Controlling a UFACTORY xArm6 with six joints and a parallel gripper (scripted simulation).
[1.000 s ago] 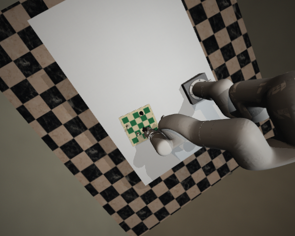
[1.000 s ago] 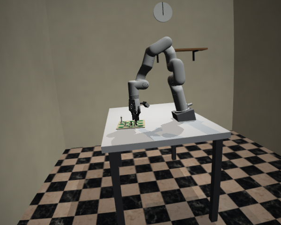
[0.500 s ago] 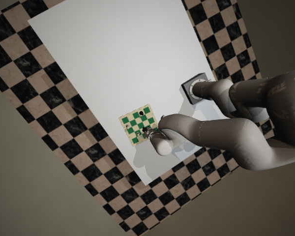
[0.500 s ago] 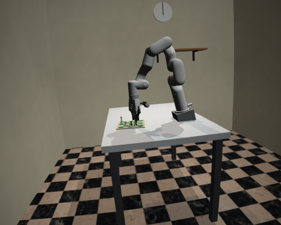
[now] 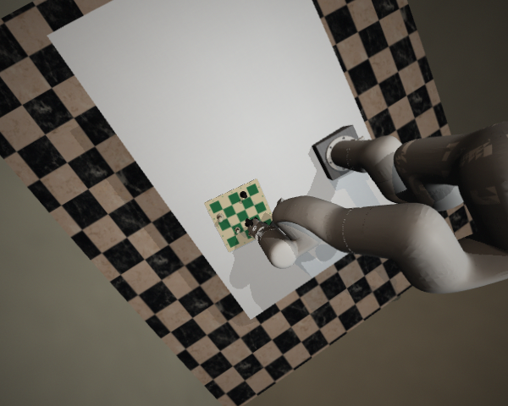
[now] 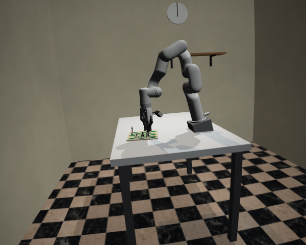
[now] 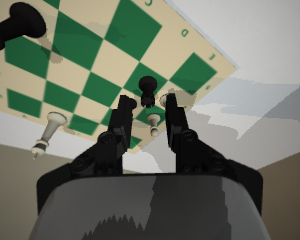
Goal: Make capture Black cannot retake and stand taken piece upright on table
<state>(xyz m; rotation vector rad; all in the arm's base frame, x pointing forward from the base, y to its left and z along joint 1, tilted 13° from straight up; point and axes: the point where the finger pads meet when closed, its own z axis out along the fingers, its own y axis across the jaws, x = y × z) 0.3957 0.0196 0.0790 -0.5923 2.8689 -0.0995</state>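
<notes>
A small green-and-cream chessboard (image 5: pixel 253 189) (image 6: pixel 154 137) (image 7: pixel 135 30) lies on the white table (image 5: pixel 193 109) (image 6: pixel 174 147). My gripper (image 5: pixel 255 227) (image 6: pixel 148 129) (image 7: pixel 148 105) hangs just above the board's near edge, partly open, with nothing between the fingers. A black rook (image 5: pixel 246 224) (image 7: pixel 148 89) stands upright just beyond the fingertips, in line with the gap. A small white pawn (image 7: pixel 154 123) (image 5: pixel 236 228) stands below the gap. Another white piece (image 7: pixel 50 129) (image 5: pixel 219 216) stands to the left. A larger black piece (image 7: pixel 21 24) (image 5: pixel 243 194) stands at the far side.
The arm's base (image 5: pixel 335 150) (image 6: pixel 200 125) is bolted to the table to the right of the board. The arm's links reach over the table's near right part. The board lies close to the table's left edge (image 6: pixel 116 137).
</notes>
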